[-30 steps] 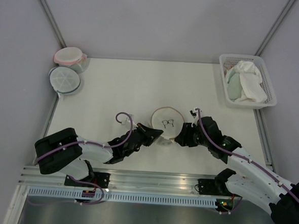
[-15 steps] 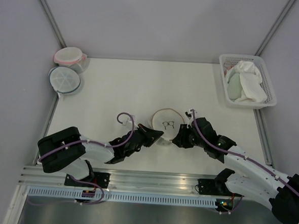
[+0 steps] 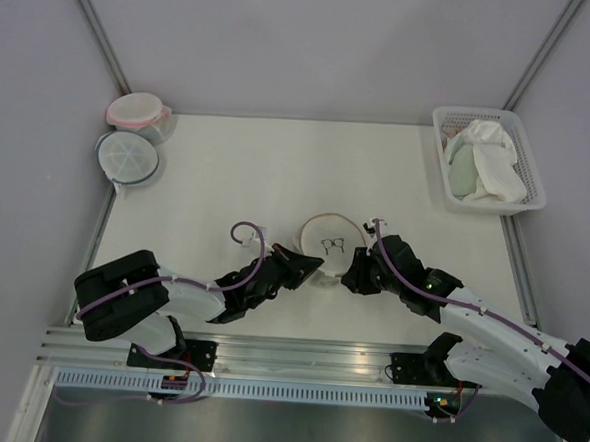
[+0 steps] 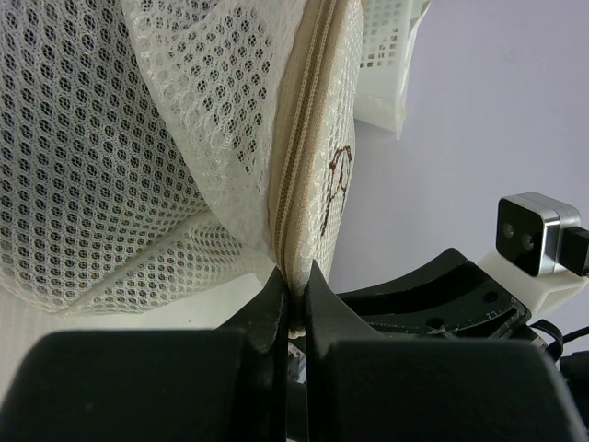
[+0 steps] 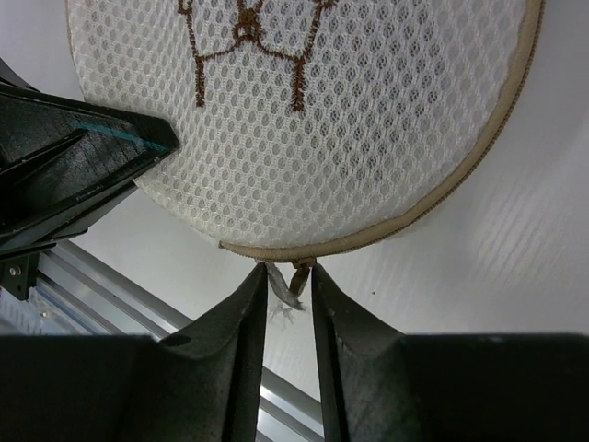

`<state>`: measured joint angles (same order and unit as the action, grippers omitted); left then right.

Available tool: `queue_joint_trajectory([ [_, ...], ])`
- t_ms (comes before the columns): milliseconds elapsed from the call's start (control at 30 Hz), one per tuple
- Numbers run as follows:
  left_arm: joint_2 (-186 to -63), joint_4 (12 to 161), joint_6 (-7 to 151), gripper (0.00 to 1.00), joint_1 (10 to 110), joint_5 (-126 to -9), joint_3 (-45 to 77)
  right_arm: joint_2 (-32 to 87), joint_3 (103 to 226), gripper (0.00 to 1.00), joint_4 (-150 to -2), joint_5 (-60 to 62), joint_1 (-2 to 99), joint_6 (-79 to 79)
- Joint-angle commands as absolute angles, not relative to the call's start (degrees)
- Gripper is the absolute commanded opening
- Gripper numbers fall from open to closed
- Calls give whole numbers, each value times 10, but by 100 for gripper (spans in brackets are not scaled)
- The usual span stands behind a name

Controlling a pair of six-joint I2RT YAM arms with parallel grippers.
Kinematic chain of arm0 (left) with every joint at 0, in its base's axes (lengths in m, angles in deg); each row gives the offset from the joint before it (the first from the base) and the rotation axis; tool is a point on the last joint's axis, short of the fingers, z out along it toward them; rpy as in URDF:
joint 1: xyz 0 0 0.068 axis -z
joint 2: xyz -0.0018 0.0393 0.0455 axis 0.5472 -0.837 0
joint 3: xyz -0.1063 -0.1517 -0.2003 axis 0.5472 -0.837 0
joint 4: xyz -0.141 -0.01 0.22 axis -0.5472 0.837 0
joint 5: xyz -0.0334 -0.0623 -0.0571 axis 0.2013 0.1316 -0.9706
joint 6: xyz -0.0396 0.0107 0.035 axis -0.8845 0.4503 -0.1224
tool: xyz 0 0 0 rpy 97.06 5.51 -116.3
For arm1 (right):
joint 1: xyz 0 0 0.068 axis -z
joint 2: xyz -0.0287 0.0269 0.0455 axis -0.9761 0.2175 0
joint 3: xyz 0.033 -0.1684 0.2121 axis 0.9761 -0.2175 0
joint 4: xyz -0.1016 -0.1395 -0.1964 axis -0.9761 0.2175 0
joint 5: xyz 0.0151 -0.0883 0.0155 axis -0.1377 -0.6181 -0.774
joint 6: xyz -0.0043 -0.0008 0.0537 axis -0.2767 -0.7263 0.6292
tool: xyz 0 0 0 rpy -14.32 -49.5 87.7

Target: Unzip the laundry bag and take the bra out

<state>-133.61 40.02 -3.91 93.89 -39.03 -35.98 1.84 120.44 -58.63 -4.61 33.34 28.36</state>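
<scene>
Clearly the laundry bag (image 3: 327, 242), mid-worktop (image 3: 278, 170), looks light and floppy, so with the left end effector (image 4: 293, 299) pinching its tan rim as anchor, the right end effector (image 5: 287, 276), fingers narrowed around the zip pull (image 5: 297, 279), has the proper hold.

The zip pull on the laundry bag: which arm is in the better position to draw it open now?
Probably the right. The right gripper has the zip pull between its fingers, at the laundry bag rim. The left gripper pinches the rim seam, so it seems only to steady the bag.
</scene>
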Motion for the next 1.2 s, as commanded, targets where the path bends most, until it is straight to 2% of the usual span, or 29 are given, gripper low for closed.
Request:
queue_joint_trajectory([
  [0, -1329, 358, -43, 2, 936, -399, -351, 20, 1212, 34, -573, -83, 328, 291],
  [100, -1328, 359, -39, 2, 936, -403, -349, 16, 1208, 29, -575, -90, 326, 293],
  [133, -1328, 359, -39, 2, 936, -403, -348, 15, 1210, 14, -575, -92, 326, 293],
  [200, -1329, 358, -39, 2, 936, -409, -347, 16, 1211, 0, -573, -103, 325, 294],
  [467, -1288, 384, -10, 2, 925, -467, -366, 27, 1253, 0, -480, -205, 326, 286],
  [667, -1185, 555, 78, 2, 900, -545, -368, 37, 1270, 0, -446, -260, 325, 287],
  [867, -1075, 775, 170, 2, 874, -563, -361, 46, 1297, 1, -421, -279, 326, 277],
  [1167, -1000, 879, 270, 2, 839, -607, -352, 63, 1322, 0, -409, -311, 326, 267],
])
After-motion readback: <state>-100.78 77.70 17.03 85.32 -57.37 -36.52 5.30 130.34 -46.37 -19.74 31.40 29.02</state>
